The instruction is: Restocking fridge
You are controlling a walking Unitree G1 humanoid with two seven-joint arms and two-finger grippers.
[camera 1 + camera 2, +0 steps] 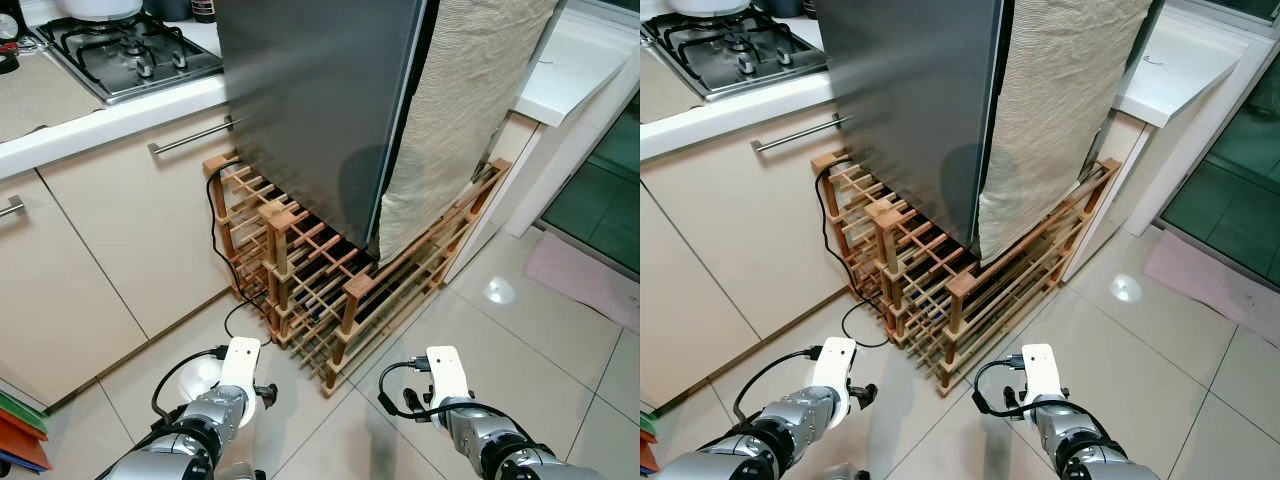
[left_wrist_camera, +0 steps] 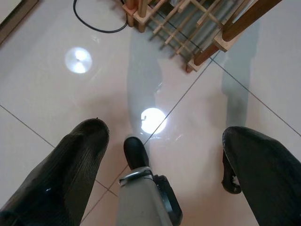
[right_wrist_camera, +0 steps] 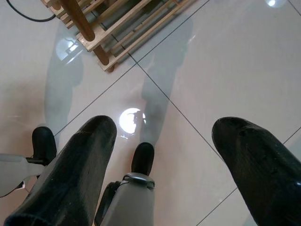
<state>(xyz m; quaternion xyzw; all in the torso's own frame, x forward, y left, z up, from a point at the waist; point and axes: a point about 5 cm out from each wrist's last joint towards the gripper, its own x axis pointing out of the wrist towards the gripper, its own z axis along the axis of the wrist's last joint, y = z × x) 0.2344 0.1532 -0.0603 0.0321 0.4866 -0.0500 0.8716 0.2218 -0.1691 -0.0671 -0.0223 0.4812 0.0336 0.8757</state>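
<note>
Fridge [image 1: 310, 110] stands on wooden rack [image 1: 340, 290] over glossy tiles [image 1: 560, 370]; both grippers' fingers spread wide.

Place: home kitchen.
Cooking: gas hob [image 1: 120, 50] set in a pale worktop [image 1: 90, 125].
Storage: cream cabinet fronts [image 1: 150, 230] with metal bar handles [image 1: 190, 135].
Appliance: steel fridge [image 1: 310, 110], cloth [image 1: 470, 110] draped alongside.
Rack: wooden wine rack [image 1: 330, 280].
Floor: glossy beige tiles [image 1: 560, 350].
</note>
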